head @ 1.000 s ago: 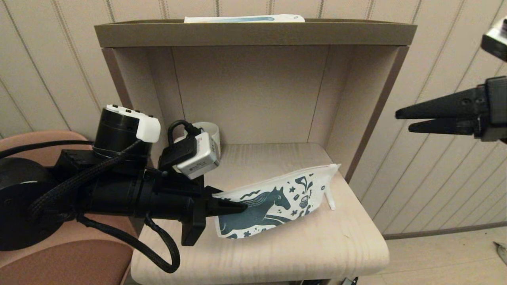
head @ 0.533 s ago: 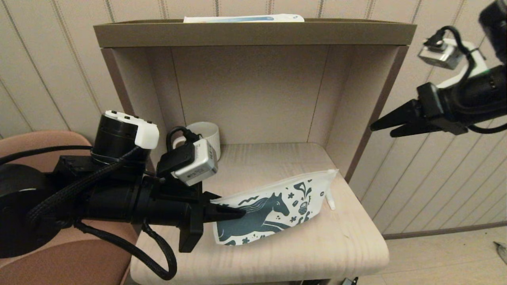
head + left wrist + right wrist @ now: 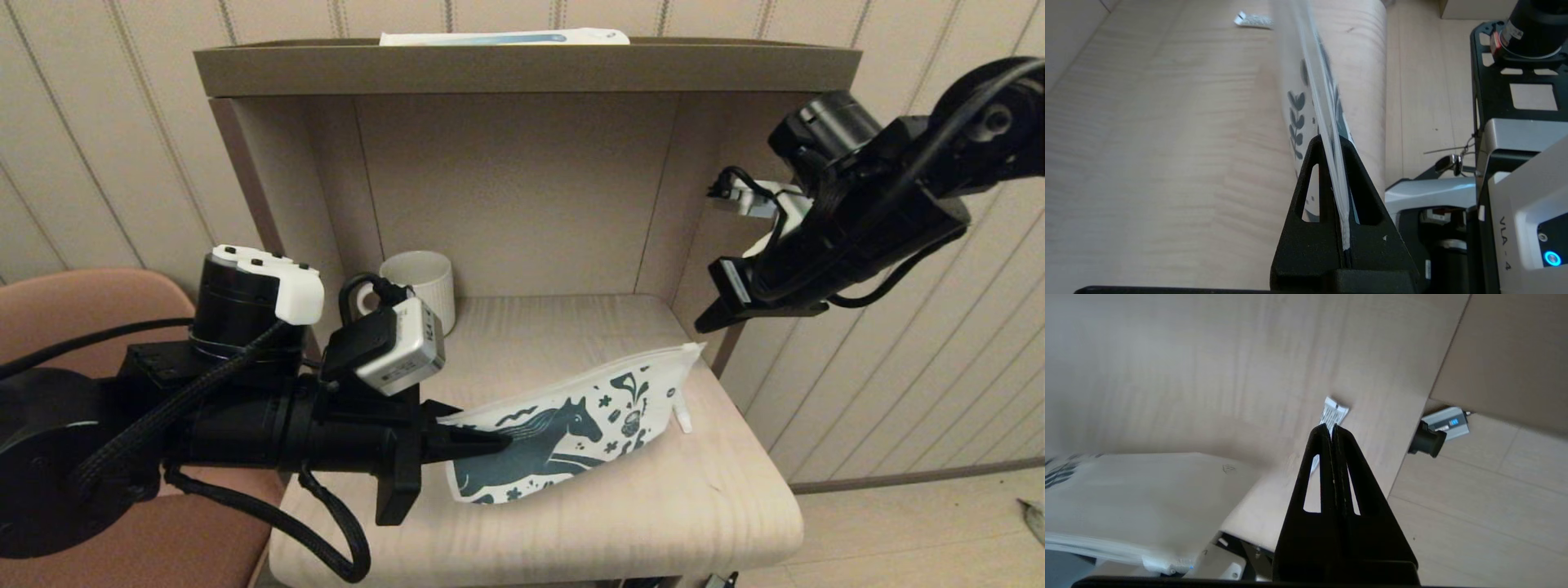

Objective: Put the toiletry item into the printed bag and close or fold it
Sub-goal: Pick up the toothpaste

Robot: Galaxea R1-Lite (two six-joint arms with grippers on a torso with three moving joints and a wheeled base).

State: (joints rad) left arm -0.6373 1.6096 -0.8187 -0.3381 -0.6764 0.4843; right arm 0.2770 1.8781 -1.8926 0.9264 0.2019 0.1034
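Head view: my left end effector (image 3: 478, 445) grips the printed bag (image 3: 571, 425) upright on the shelf (image 3: 653, 523); my right end effector (image 3: 709, 320) has just clenched empty and swung in above its zip end.

Matt pale wood-grain shelf (image 3: 571, 506); matt, cloth-like printed bag (image 3: 571, 425) held upright on it; ribbed glazed white mug (image 3: 418, 278) behind the bag.
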